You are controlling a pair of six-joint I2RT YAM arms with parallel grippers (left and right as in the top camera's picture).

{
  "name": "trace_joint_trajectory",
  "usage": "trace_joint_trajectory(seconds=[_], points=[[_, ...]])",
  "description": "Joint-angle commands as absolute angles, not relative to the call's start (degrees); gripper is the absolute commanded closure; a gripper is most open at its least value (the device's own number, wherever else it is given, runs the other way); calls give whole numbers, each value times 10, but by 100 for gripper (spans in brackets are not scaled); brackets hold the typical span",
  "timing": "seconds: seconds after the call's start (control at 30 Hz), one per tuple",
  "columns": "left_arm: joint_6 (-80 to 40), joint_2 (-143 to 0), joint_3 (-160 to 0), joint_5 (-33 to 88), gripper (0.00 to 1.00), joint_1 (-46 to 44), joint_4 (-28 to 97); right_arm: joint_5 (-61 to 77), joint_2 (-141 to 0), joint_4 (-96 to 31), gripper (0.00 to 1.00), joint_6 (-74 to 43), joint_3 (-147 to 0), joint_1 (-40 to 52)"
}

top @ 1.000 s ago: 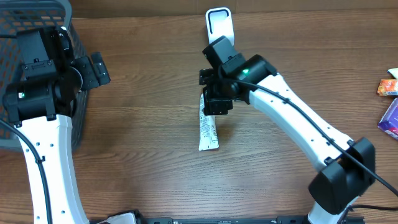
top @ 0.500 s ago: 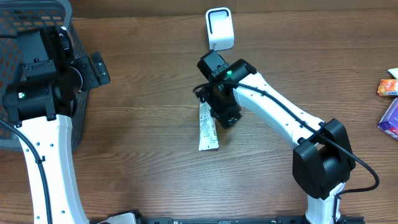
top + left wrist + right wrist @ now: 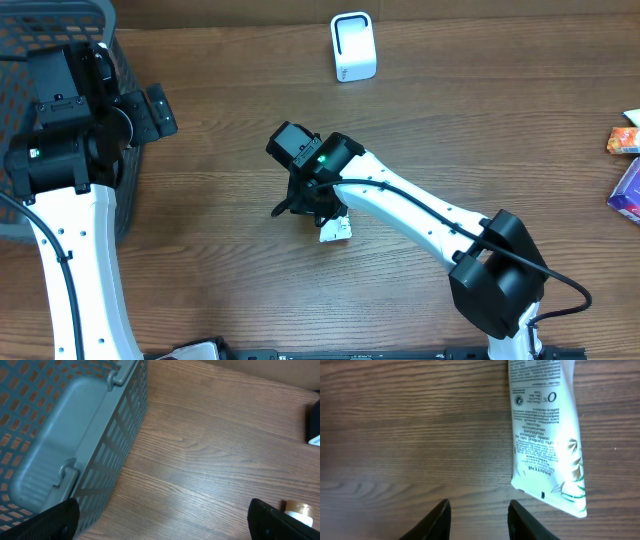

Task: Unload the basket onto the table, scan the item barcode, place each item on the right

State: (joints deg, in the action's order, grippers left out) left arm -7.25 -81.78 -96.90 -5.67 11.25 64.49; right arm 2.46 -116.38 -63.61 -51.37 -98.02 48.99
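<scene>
- Right claw (image 3: 479, 510) hangs well apart from the scanner (image 3: 354, 47), on the robot's side of it. Its fingers stand a narrow gap apart over bare wood and hold nothing.
- Left claw (image 3: 167, 522) is spread wide and empty.
- Tube (image 3: 545, 435) lies flat on the wooden table (image 3: 395, 435), also well on the robot's side of the scanner.
- It is probably light, soft and slick: white printed plastic with a flat crimped end. Pinching across its narrow width looks best.

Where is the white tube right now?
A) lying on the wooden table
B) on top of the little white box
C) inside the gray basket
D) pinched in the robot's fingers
A: the white tube lies flat on the wooden table, and the right end effector has only bare wood between its fingers.
</scene>
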Motion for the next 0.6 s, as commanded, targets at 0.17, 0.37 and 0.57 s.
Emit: trace_joint_trajectory(seconds=[0.17, 0.37, 0.57], points=[[-64, -816, -979, -62, 0, 112, 643, 91, -1229, -527, 68, -456, -936, 485], [-64, -816, -979, -62, 0, 112, 643, 10, -1237, -580, 67, -455, -933, 458], [-64, -816, -979, -62, 0, 112, 643, -29, -1237, -612, 65, -443, -933, 404]])
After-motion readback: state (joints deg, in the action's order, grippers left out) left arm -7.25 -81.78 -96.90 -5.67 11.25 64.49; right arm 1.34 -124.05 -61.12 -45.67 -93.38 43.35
